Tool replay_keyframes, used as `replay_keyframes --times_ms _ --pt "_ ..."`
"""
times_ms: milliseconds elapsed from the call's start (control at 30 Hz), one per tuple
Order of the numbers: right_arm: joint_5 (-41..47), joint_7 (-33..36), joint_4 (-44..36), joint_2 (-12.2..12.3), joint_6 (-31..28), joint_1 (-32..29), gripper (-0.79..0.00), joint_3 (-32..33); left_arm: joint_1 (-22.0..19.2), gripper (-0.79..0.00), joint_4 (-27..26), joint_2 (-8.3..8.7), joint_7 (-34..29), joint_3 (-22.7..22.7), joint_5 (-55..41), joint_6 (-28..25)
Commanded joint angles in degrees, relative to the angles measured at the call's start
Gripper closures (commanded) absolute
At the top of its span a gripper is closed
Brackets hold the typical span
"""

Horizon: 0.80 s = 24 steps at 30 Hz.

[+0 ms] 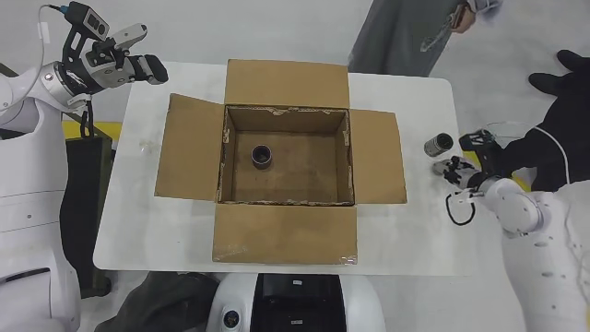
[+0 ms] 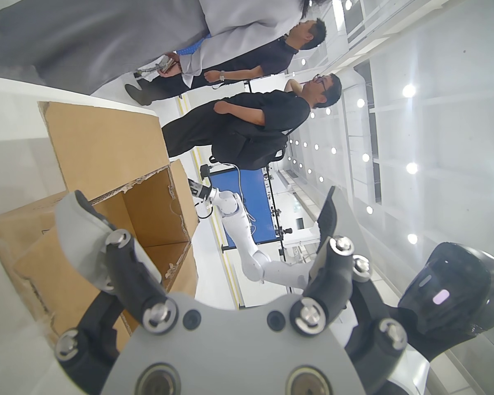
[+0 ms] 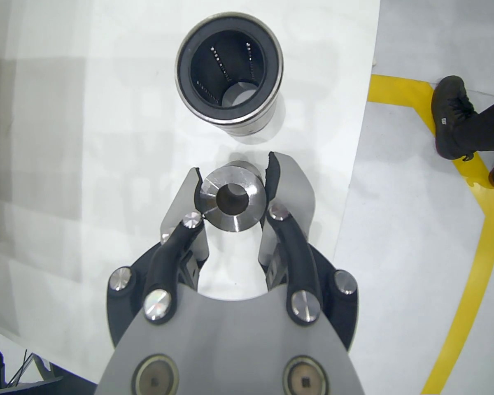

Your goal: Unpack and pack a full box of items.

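Here the right gripper pinches a small steel sleeve right of the box, just beside a linear bearing. The hold seems shallow, so the sleeve may slip and send the bearing rolling. The left gripper hangs spread off the box's far left corner.

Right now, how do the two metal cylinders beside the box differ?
The large cylinder is wider and black-lined inside; the small cylinder is bare metal with a narrow hole. The large cylinder sits free on the table; the small cylinder is gripped by the right end effector. Both are hollow, silver outside.
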Motion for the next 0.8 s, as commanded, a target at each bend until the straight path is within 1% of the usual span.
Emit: replay_keyframes --times_ms 0,200,467,633,767 --pt "0.6 -0.7 -2.9 0.2 -0.2 -2.0 0.000 1.0 0.0 -0.785 0.0 0.00 0.0 0.0 0.0 0.0" --pt "-0.3 -2.1 -13.9 0.7 0.0 -9.0 0.000 4.4 0.0 -0.785 0.0 0.00 0.0 0.0 0.0 0.0" --pt "-2.3 -4.9 -29.6 0.9 0.5 -16.8 0.000 7.1 0.0 -0.785 0.0 0.00 0.0 0.0 0.0 0.0" --pt "-6.6 -6.7 -38.3 1.1 -1.3 -19.8 0.000 6.3 0.0 -0.785 0.0 0.00 0.0 0.0 0.0 0.0" --pt "-9.7 -6.9 -42.6 1.1 -2.6 -19.9 0.000 3.5 0.0 -0.785 0.0 0.00 0.0 0.0 0.0 0.0"
